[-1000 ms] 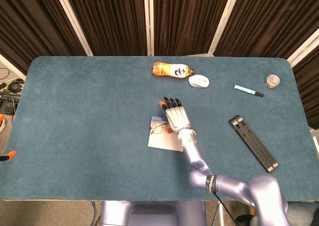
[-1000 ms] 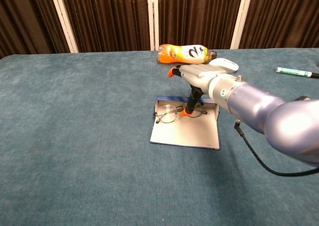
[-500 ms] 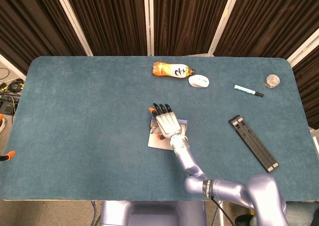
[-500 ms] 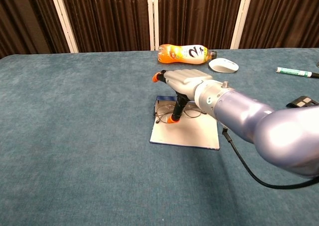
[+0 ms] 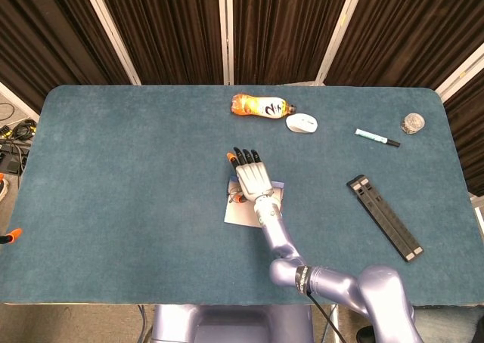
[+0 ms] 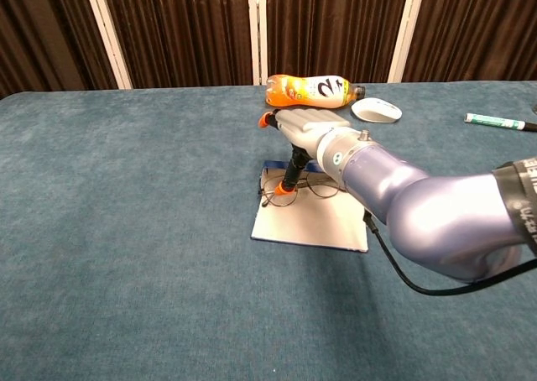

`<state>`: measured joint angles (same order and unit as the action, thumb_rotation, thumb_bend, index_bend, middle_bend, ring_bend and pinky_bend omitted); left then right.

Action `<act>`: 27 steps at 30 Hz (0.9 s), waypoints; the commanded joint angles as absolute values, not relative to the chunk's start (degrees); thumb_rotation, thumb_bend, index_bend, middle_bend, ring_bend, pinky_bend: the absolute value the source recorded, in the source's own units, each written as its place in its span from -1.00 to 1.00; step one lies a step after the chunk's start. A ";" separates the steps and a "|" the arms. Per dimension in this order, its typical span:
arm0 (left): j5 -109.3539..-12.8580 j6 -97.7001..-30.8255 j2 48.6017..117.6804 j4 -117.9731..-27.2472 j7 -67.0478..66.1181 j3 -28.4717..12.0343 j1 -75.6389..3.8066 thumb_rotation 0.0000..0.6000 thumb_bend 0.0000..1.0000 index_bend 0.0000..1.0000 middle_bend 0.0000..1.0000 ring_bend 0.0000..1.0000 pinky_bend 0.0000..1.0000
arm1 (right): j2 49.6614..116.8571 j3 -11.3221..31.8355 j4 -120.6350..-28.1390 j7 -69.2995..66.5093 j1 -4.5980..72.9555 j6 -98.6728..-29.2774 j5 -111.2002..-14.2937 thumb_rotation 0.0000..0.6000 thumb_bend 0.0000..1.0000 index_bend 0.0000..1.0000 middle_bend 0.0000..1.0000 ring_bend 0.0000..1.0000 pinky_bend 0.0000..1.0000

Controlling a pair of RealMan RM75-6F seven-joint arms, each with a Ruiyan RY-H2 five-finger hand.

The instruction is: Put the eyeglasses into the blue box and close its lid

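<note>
The eyeglasses have thin wire rims and lie across the far end of the flat blue box, whose pale surface faces up. My right hand hovers palm-down over them with its fingers stretched out. Its orange-tipped thumb points down at the left lens, and I cannot tell whether it touches the frame. In the head view the hand hides most of the glasses. Only fingertips of my left hand show, at the left edge of the head view.
An orange drink bottle lies at the back, with a white mouse beside it. Further right are a marker, a small round silvery object and a long black bar.
My right hand slid left across the box, so its thumb went from the glasses' middle to their left lens. The glasses and box have not moved.
</note>
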<state>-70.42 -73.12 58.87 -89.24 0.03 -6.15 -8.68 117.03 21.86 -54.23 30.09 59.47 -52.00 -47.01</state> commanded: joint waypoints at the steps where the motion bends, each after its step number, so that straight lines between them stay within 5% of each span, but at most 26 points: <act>1: -70.36 -73.14 58.88 -89.26 0.00 -6.16 -8.66 1.00 -1.00 -1.00 -1.00 -1.00 -1.00 | 117.65 22.32 -52.91 29.96 59.88 -51.79 -47.13 1.00 -0.83 -0.77 -1.00 -1.00 -1.00; 12: -70.09 -72.96 59.01 -89.06 -0.11 -6.20 -8.74 1.00 -1.00 -1.00 -1.00 -1.00 -1.00 | 118.89 23.27 -49.10 29.66 60.43 -52.22 -48.15 1.00 -0.83 -0.77 -1.00 -1.00 -1.00; 27: -70.01 -72.75 59.15 -89.10 -0.36 -6.14 -8.86 1.00 -1.00 -1.00 -1.00 -1.00 -1.00 | 117.20 22.40 -56.33 28.23 59.08 -52.88 -51.25 1.00 -0.82 -0.75 -1.00 -1.00 -1.00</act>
